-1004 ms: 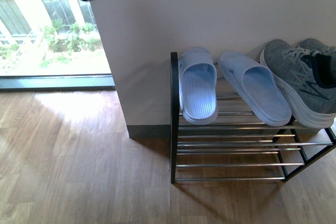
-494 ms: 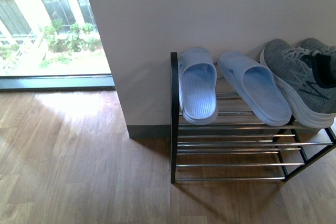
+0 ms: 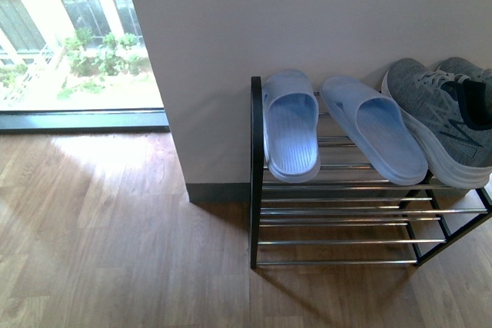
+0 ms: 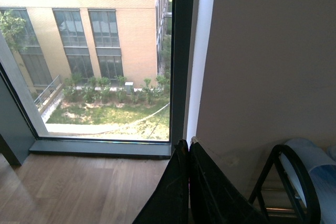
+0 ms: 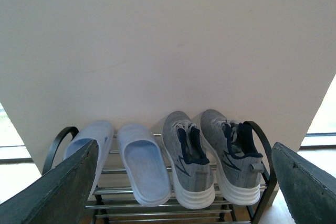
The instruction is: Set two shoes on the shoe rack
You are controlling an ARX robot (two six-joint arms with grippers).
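Since two seconds earlier, the dark arm parts along the top edge of the front view have left the picture; the footwear lies as before. The shoe rack [image 3: 255, 174] has a black metal frame with rounded end hoops and tiers of thin chrome bars. It stands on wood-grain flooring [image 3: 108, 236] against a plain pale wall [image 3: 307, 13].

On the top tier, from its left end: two pale blue slide sandals, the left slide [image 3: 290, 124] and the right slide [image 3: 373, 128], smooth moulded shapes with ribbed footbeds, toes toward the wall; the right slide lies angled. Next come two grey knit sneakers. The near sneaker [image 3: 430, 124] touches the right slide; the far sneaker [image 3: 473, 86] is cut off at the rack's right end in the front view.

The right wrist view shows all four in a row, with both sneakers whole: white ridged soles, navy lining and side marks. The right gripper [image 5: 184, 182] has its fingers [image 5: 58, 187] spread wide apart, holding nothing.

The left wrist view shows a window [image 4: 89, 56] onto a brick building and a garden, and one hoop of the rack. The left gripper [image 4: 188, 150] has its dark fingers pressed together, empty.
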